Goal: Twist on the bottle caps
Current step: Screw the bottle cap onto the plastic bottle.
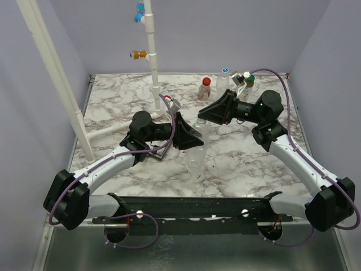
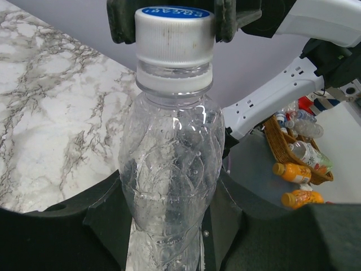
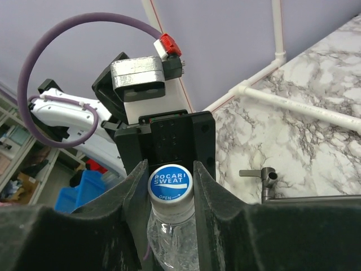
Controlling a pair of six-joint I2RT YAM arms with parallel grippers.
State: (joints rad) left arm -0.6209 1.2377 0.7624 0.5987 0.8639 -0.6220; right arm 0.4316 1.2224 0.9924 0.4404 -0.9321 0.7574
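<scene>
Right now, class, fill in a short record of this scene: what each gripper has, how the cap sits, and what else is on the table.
left gripper: shut around the body of the clear bottle
right gripper: fingers pressed on both sides of the white-and-blue cap
cap position: on the bottle's neck; how far it is threaded cannot be told
at the back: red-capped bottle and green-capped bottle, both upright
surface: marble table

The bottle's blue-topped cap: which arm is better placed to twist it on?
Right. The right gripper clasps the cap on both sides; the left gripper holds the bottle by its body.
</scene>
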